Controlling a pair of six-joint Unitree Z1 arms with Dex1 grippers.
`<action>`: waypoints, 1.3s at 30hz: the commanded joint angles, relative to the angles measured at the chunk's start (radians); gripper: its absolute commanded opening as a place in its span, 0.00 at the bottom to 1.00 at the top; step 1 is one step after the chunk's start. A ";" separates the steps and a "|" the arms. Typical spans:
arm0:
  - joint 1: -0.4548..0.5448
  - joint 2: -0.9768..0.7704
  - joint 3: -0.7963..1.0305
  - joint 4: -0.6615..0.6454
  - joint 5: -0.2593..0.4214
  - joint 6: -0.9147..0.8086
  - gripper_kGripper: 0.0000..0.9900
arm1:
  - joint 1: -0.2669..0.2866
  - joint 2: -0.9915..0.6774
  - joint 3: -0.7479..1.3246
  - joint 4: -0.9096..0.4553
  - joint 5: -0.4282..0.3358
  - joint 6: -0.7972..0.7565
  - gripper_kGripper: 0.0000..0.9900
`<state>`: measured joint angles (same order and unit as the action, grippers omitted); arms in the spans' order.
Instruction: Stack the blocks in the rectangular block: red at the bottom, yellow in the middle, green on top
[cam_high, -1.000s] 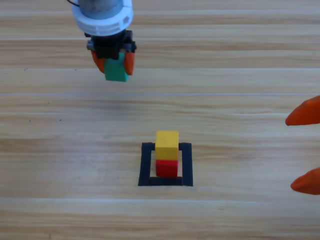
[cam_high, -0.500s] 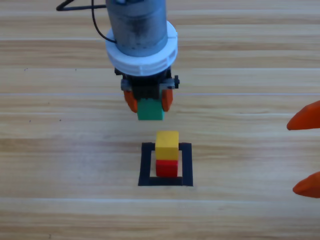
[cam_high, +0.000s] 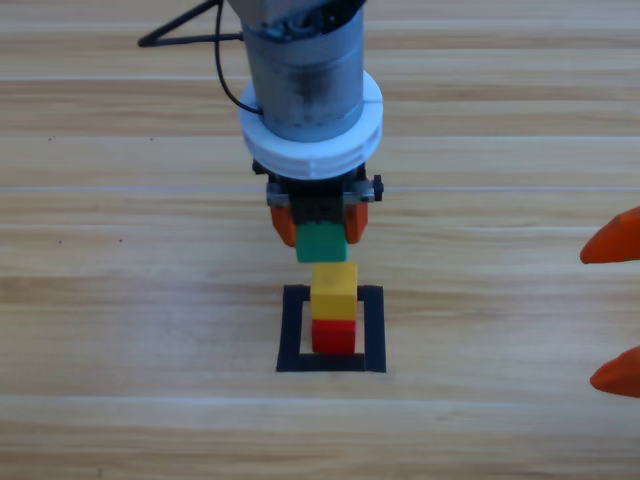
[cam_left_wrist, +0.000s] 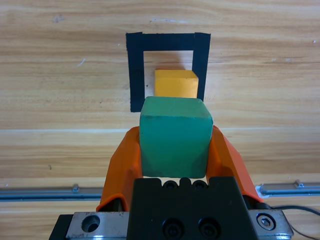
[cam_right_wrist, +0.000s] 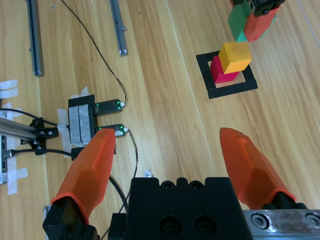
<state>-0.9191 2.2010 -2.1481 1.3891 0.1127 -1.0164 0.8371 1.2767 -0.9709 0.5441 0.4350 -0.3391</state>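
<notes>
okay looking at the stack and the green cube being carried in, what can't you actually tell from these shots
- Left wrist view: the red cube is hidden behind the yellow cube and the green cube.
- High view: the left pincer is mostly covered by its own arm; only the jaw edges show beside the green cube.
- High view: the right pincer is cut off by the picture's right edge.

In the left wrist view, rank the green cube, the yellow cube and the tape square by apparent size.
1. Green cube, inflated by nearness to the camera.
2. Tape square.
3. Yellow cube, partly hidden behind the green.
</notes>
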 joint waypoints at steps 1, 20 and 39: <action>-0.018 0.074 0.008 -0.039 0.002 -0.002 0.00 | 0.031 0.021 -0.014 0.028 -0.015 -0.015 0.93; -0.018 0.082 0.040 -0.073 0.002 0.029 0.00 | 0.030 0.046 -0.018 0.031 -0.015 -0.024 0.93; -0.014 0.068 0.071 -0.076 -0.007 0.078 0.00 | 0.031 0.073 -0.046 0.045 -0.015 -0.023 0.93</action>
<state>-0.9192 2.2410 -2.0977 1.3235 0.1126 -0.9494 0.8371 1.2876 -1.0140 0.5599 0.4230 -0.3593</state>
